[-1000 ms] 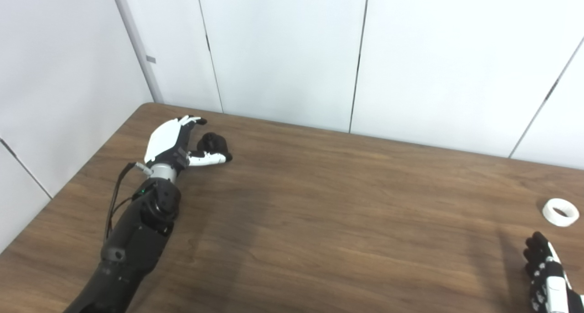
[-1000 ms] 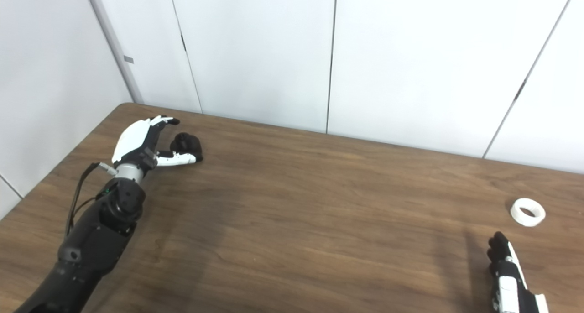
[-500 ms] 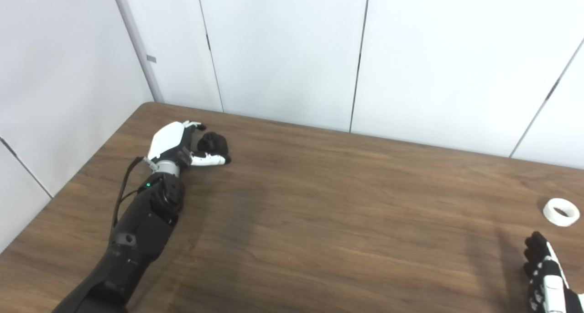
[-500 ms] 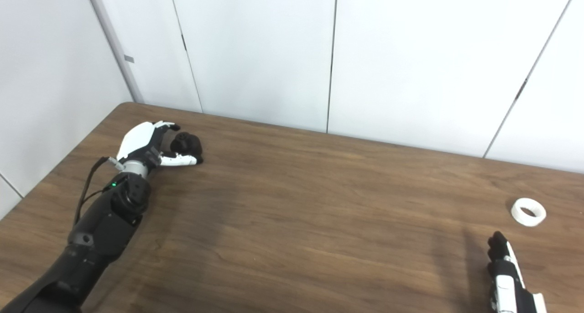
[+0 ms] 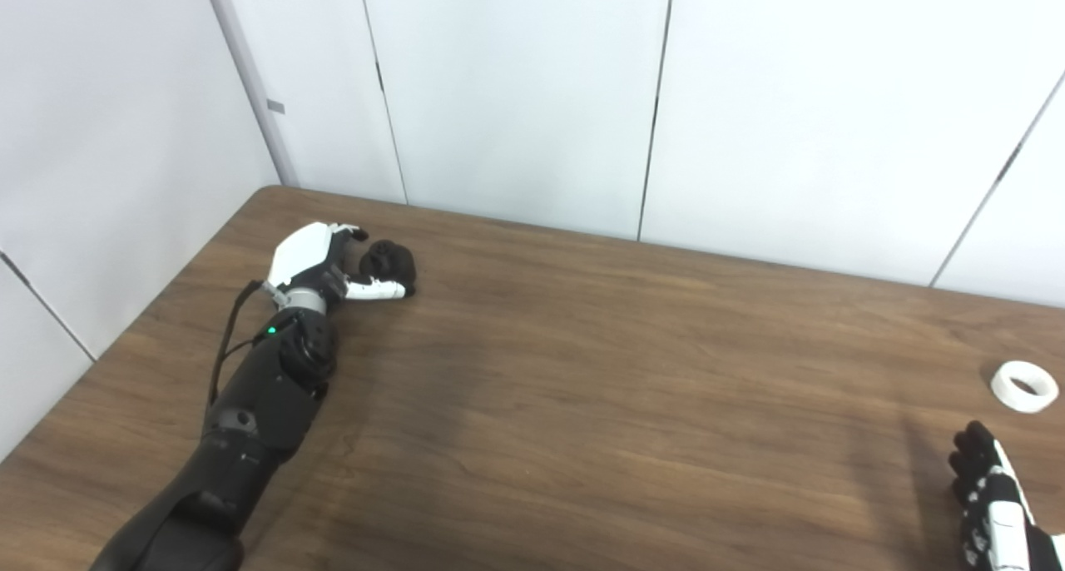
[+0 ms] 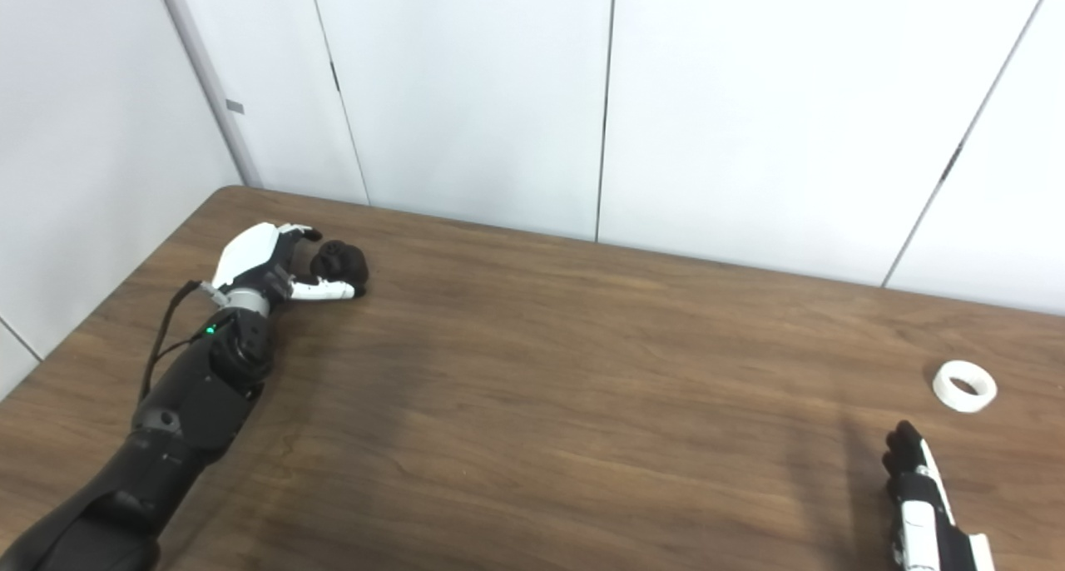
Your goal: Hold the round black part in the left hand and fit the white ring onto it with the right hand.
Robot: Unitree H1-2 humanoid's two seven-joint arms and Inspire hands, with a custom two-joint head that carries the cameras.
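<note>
Table [image 5: 582, 404]: brown wood, white walls behind.
Left hand [image 5: 320, 259]: fingers apart, cupping black part [image 5: 389, 261], not gripping.
Right hand [image 6: 915, 504]: empty, fingers loosely spread.
Ring [image 6: 963, 385]: flat, just beyond the right hand.
Risk: part may roll off before fingers close.

Matt wood-grain table [image 5: 582, 388]; smooth white ring [image 5: 1022, 386]; matt black part [image 5: 389, 260].

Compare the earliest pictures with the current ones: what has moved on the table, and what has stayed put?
The left hand has dropped lower and closed in around the round black part, fingers and thumb on either side; a firm grip cannot be confirmed. The black part has not shifted. The white ring lies untouched, and the right hand waits near it, barely moved.
</note>
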